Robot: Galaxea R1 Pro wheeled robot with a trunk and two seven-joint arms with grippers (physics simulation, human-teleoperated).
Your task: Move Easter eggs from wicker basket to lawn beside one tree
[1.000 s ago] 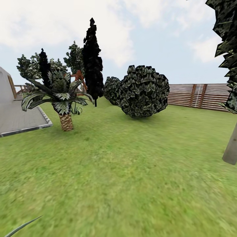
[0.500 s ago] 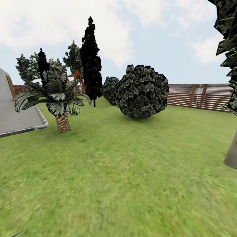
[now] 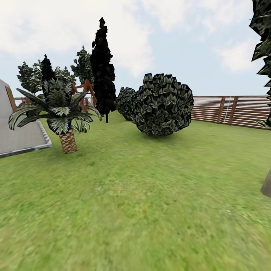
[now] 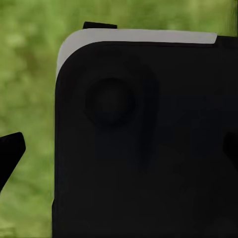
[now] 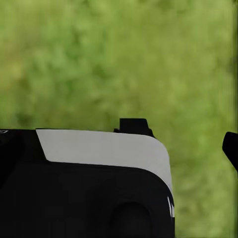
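Fingers: in the left wrist view we see a dark finger tip (image 4: 10, 151) at one edge and another dark sliver at the opposite edge, with a black-and-white robot body panel (image 4: 144, 139) between; whether the left gripper is spread or closed we cannot tell. In the right wrist view one dark finger tip (image 5: 231, 148) pokes in at the edge, above blurred lawn (image 5: 124, 59); again we cannot tell its state. Nothing is visibly held in either. We judge the arms tucked against the body for travel, which would explain the panels so close to both cameras.

Head view: open lawn (image 3: 135, 210) ahead. A slim palm (image 3: 62, 113) with scaly trunk stands near a grey paved slab (image 3: 19, 139); a narrow dark cypress (image 3: 102, 67) and round dark bushes (image 3: 163, 104) lie beyond, with a slatted fence (image 3: 229, 110) behind. At the right edge, a grey-brown trunk (image 3: 267, 186) with dark foliage above, likely the tree suited for egg placement.

Task things: eggs and wicker basket are not in these pictures; we judge the robot is in transit.
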